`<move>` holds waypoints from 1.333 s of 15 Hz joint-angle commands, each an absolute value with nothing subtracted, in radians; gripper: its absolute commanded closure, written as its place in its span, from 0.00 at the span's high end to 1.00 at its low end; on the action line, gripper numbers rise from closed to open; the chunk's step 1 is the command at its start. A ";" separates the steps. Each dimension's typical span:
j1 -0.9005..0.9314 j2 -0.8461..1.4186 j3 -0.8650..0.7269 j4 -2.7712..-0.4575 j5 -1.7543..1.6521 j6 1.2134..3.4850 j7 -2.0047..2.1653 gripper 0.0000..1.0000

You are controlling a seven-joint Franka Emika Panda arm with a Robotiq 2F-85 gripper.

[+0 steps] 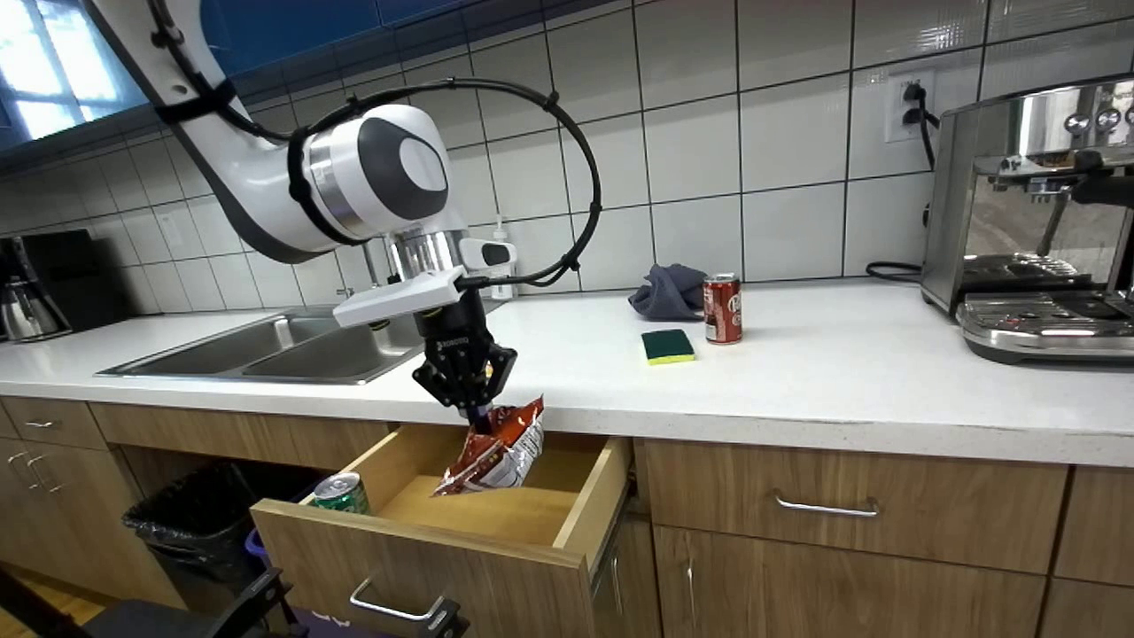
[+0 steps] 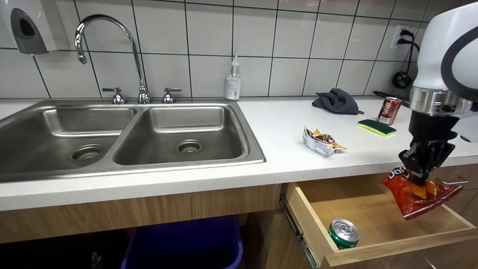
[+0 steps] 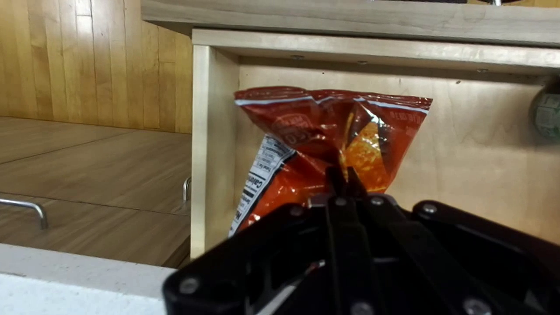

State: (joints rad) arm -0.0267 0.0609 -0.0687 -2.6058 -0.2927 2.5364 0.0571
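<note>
Drawer (image 3: 472, 175) under red bag (image 3: 323, 135); "Calories" label (image 3: 261, 177)

Both exterior views face the tiled wall (image 1: 691, 142) from before the counter (image 1: 850, 363), tilted downward, and share the open drawer (image 1: 461, 571). In an exterior view the sink (image 2: 125, 136) lies close; in an exterior view the coffee machine (image 1: 983, 204) stands at the right edge. The wrist view looks steeply down into the drawer from just above.

Window (image 1: 84, 58): blown out to white in an exterior view
Upper tiles (image 1: 921, 35): streaked with reflected light
Red bag (image 3: 319, 144): sharp glints along its creases
Drawer (image 2: 366, 216): shadow across its back
Gripper (image 3: 344, 179): dark, softly blurred in the wrist view
</note>
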 commanded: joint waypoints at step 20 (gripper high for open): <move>-0.012 0.091 -0.087 -2.632 -0.363 2.604 0.075 0.79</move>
